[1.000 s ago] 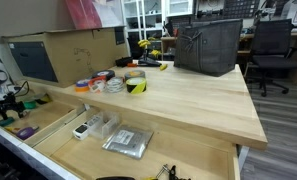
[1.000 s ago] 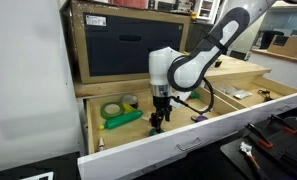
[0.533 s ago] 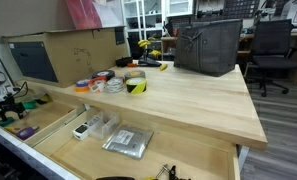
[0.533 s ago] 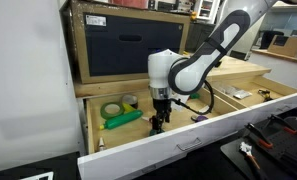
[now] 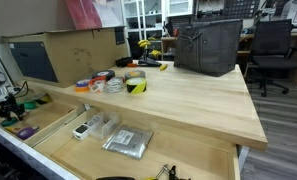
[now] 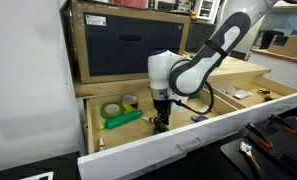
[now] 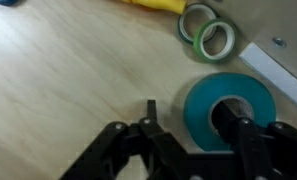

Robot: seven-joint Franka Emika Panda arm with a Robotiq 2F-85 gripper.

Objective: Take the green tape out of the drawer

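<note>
Light-wood drawer (image 7: 68, 70): jaws spread open, low over teal roll (image 7: 228, 105); green tape (image 7: 216, 38) lies apart.

Green tape (image 7: 201, 40), teal roll (image 7: 200, 105), black claw (image 7: 193, 132), pale wood-grain drawer (image 7: 58, 70)

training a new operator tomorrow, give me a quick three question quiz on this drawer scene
1. True or false: the gripper is down inside the open drawer.
2. In the wrist view, which roll lies closest to the gripper's fingers? A) a teal roll B) a yellow-and-black roll C) a red roll
3. How many tape rolls does the wrist view show?
Key: 1 true; 2 A; 3 three, the teal roll plus two smaller rolls farther off.
</note>
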